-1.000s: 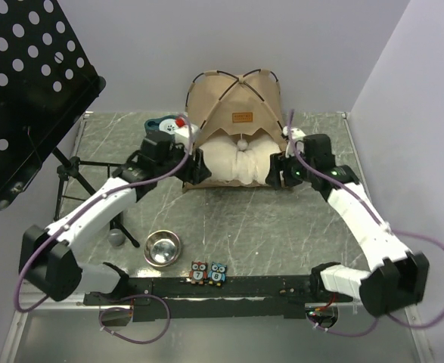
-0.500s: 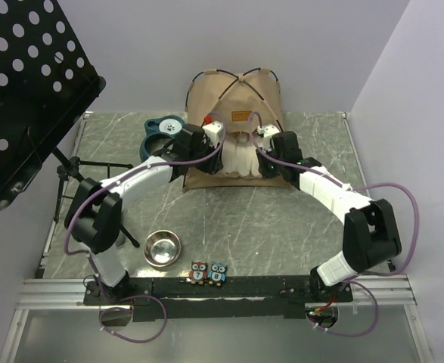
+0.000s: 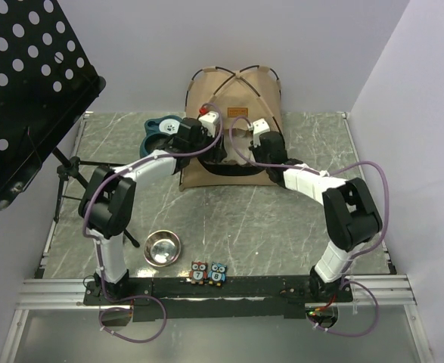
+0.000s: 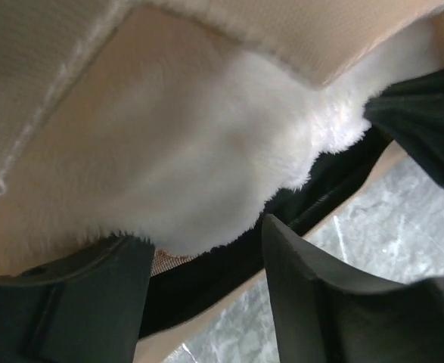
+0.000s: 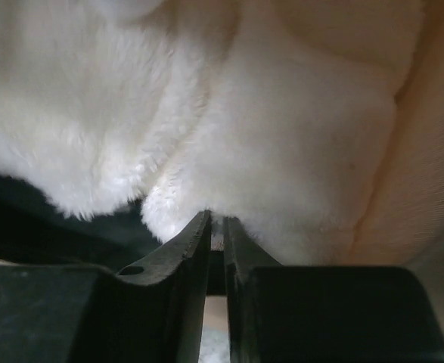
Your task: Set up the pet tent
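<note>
From above, the cushion [image 4: 206,151] inside the pet tent [image 3: 240,94] is partly visible (the mouth is partly covered); the bowl stand [image 3: 161,125] shows only half, behind the left arm [image 3: 150,162].

The pet tent [image 3: 237,94] stands upright at the far middle of the table [image 3: 282,219], with its back near the wall. It is a dome of tan fabric, and thin black poles [image 3: 240,73] cross in arcs over its top. A small brown label [image 3: 239,112] sits above the opening, which faces the near side. The tan base panel [image 3: 231,171] lies flat at the front.
</note>
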### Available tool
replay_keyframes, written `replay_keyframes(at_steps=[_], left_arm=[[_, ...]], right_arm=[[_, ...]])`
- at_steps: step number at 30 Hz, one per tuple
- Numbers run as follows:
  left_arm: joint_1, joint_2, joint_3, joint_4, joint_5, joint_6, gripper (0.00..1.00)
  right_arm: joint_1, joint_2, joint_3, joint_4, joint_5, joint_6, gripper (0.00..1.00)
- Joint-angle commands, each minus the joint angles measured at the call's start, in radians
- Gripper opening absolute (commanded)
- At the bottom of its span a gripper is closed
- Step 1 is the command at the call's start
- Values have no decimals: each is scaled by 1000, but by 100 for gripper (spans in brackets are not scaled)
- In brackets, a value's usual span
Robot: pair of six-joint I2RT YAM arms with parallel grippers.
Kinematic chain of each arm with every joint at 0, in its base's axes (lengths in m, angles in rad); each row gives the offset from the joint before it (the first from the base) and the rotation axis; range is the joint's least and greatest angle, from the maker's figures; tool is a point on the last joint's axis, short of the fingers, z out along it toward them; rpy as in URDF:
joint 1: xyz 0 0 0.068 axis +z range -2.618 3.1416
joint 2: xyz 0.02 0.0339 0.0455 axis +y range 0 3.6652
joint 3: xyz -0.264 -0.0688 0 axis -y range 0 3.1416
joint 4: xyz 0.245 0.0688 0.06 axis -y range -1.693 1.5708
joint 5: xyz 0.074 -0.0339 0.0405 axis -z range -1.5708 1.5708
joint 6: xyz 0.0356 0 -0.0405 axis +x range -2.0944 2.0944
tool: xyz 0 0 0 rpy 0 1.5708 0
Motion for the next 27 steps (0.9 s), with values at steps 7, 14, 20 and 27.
replay_keyframes(at_steps=[7,14,20,27], left_arm=[[-4,-76,-40,-169,-40,86,69],[-9,-224,-54,-196,87,126,81],[-9,-318,-42,-245,189,193,88],[-19,-254,26,-277,41,319,85]], right_arm=[[16,-197,-38,-176,-159,-109,29],[16,-386,-40,-329,-378,-122,54],[16,-521,-5,-431,-481,-111,69],[6,-601,-3,-457,-504,-85,89]])
